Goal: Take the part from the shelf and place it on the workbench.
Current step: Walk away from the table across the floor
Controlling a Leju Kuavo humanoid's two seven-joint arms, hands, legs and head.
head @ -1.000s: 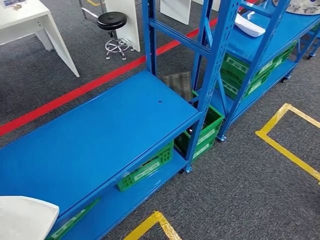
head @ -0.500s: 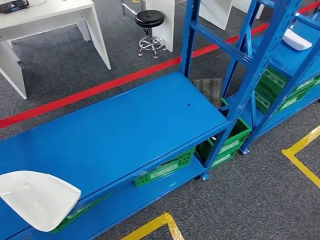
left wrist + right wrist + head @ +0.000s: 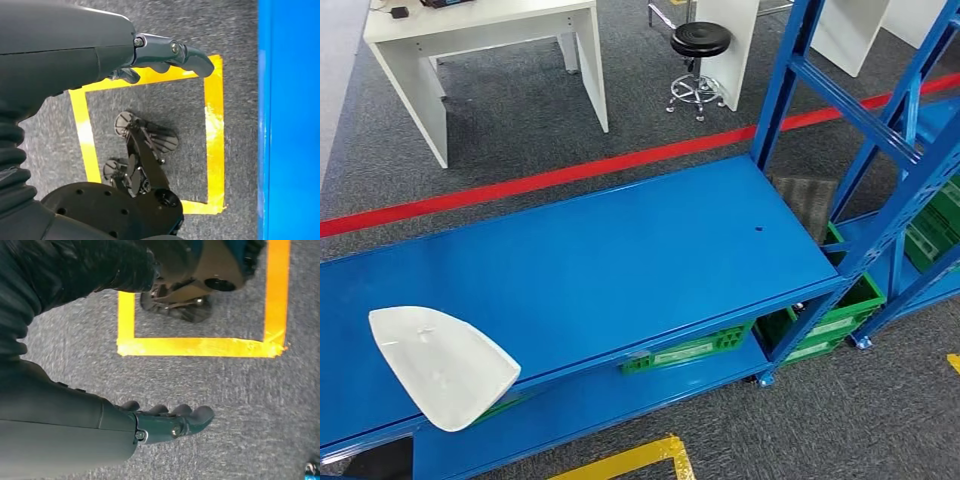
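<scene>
Two long blue shelves [image 3: 607, 260] stretch across my head view, the largest things before me, with grey carpet and a red floor line [image 3: 546, 180] behind. Beyond that line stands a white desk [image 3: 482, 40], and near it a black stool [image 3: 701, 40]. Green crates [image 3: 841, 320] sit on the lower shelf level. Smaller, the white part [image 3: 441, 365] lies on the upper shelf, overhanging its front edge. Both my left hand [image 3: 166, 52] and right hand [image 3: 170, 422] hang over taped carpet, fingers released, grasping nothing.
</scene>
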